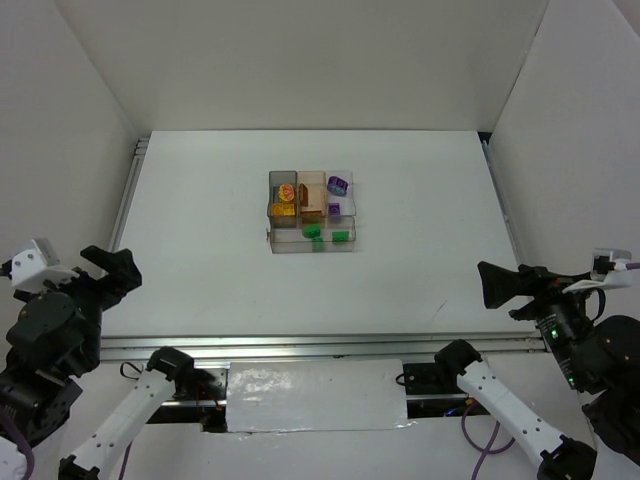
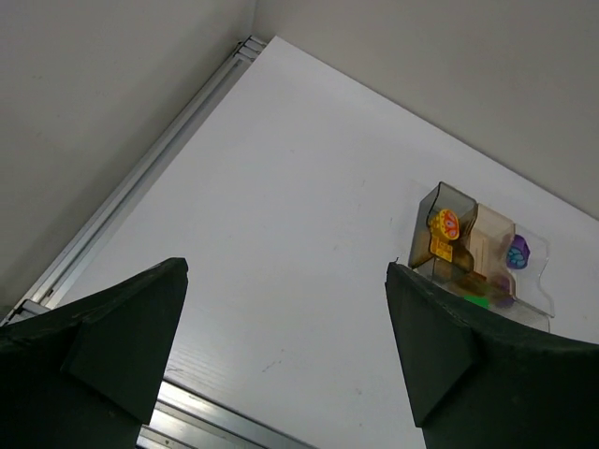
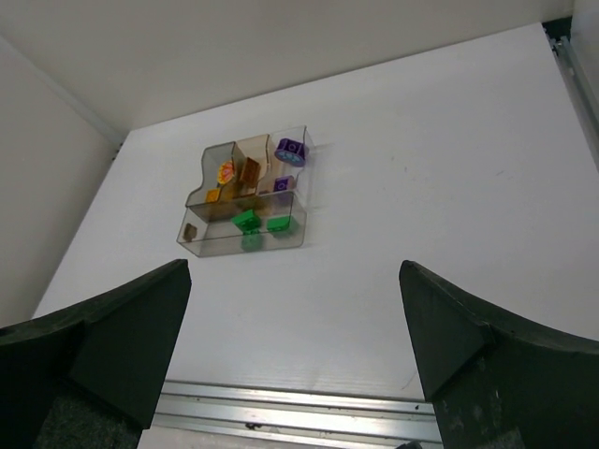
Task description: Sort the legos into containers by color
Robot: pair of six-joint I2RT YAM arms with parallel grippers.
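Note:
The transparent tray (image 1: pixel 272 243) sits at mid-table. Yellow bricks (image 1: pixel 285 200) lie in its grey back-left compartment, orange-brown bricks (image 1: pixel 311 205) in the tan middle one, and purple bricks (image 1: pixel 337 186) in the clear right one. Green bricks (image 1: pixel 313 231) lie in the long front compartment. The tray also shows in the left wrist view (image 2: pixel 453 194) and the right wrist view (image 3: pixel 202 240). My left gripper (image 1: pixel 112 270) (image 2: pixel 285 271) is open and empty, far near-left of the tray. My right gripper (image 1: pixel 500 285) (image 3: pixel 295 267) is open and empty, far near-right of it.
White walls enclose the table on three sides. A metal rail (image 1: pixel 125 200) runs along the left edge and another (image 1: pixel 300 345) along the near edge. A small brown spot (image 3: pixel 190 231) shows at the left end of the long compartment.

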